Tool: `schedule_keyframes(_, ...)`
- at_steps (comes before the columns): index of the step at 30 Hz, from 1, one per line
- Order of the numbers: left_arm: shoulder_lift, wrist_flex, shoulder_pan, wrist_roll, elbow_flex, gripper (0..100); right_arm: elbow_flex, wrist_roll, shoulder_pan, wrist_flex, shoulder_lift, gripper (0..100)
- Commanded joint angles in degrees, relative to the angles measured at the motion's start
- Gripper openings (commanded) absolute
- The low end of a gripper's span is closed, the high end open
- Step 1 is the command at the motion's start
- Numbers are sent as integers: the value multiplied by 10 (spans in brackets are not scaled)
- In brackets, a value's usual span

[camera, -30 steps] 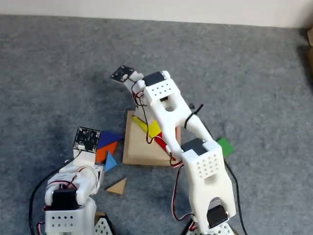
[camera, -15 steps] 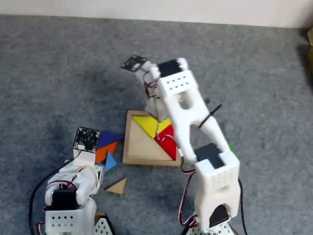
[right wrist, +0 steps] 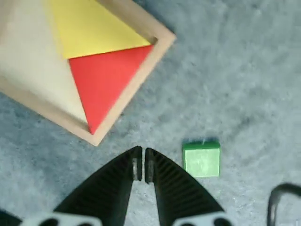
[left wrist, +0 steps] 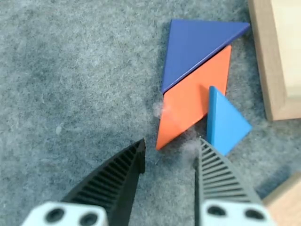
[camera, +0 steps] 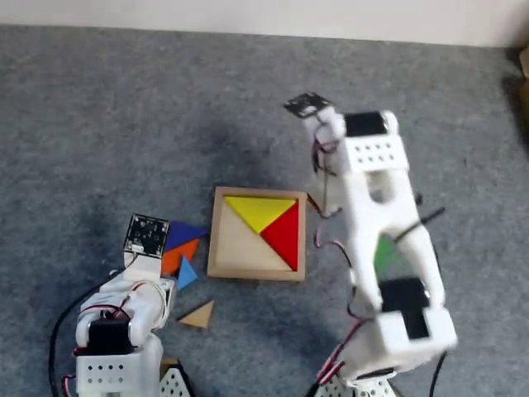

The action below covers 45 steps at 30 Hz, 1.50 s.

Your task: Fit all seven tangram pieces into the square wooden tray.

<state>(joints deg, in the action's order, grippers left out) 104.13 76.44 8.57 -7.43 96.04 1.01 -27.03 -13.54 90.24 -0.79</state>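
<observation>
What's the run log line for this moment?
square wooden tray: yellow triangle, red triangle inside | left hand: open above orange parallelogram | right hand: shut near green square

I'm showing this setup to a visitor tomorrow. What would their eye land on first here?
Most likely the wooden tray in the middle, where a yellow triangle and a red triangle fill the far and right part and the rest is bare wood. Next, the dark blue triangle, orange piece and light blue triangle huddled left of the tray, by the open left gripper. A green square lies alone beside the shut right gripper.
</observation>
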Motion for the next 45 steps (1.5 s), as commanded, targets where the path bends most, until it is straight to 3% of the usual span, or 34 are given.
schedule_keyframes(1, 2, 4, -5, 2, 11, 171, 102, 29, 26, -75, 116, 28)
schedule_keyframes(3, 2, 4, -5, 2, 11, 171, 165, 32, 35, -104, 156, 67)
schedule_keyframes(8, 2, 4, -5, 2, 11, 171, 272, 30, 70, -123, 204, 284)
schedule_keyframes(11, 2, 4, -5, 2, 11, 171, 293, 28, 95, -138, 196, 326)
schedule_keyframes(17, 2, 4, -5, 2, 11, 171, 300, -52, 118, -210, 118, 327)
schedule_keyframes(29, 2, 4, -5, 2, 11, 171, 301, -120, 134, -268, -54, 320)
schedule_keyframes(38, 2, 4, -5, 2, 11, 171, 301, -121, 134, -265, -59, 128)
schedule_keyframes(45, 2, 4, -5, 2, 11, 171, 303, -121, 132, -263, 38, 62)
